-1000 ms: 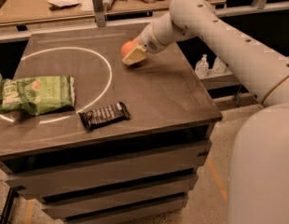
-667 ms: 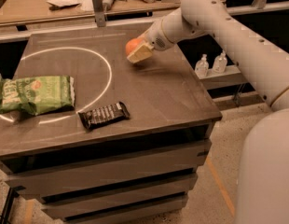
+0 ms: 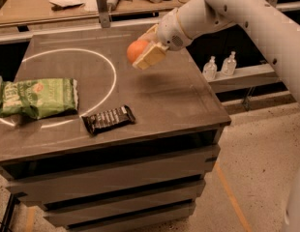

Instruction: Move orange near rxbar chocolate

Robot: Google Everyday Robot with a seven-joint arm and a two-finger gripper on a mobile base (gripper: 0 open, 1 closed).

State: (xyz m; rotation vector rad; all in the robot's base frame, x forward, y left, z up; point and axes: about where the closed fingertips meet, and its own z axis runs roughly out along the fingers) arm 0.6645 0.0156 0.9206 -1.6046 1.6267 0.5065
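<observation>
Gripper [image 3: 144, 52] at the end of the white arm [image 3: 203, 13], clenched on the orange [image 3: 136, 50], which it holds over the far right part of the dark table [image 3: 184, 105], seemingly clear of the surface; rxbar chocolate [image 3: 108, 119] flat near the front edge, well apart from the orange, just outside the white circle [image 3: 112, 79] marked on the tabletop; green snack bag [image 3: 39, 97] to the left of the bar, lying across the circle's line; two small bottles [image 3: 220, 65] on a ledge beyond the table's right side.

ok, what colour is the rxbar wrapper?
Rxbar wrapper: dark brown-black, pale lettering, camera view. Gripper holds the orange above the table.
</observation>
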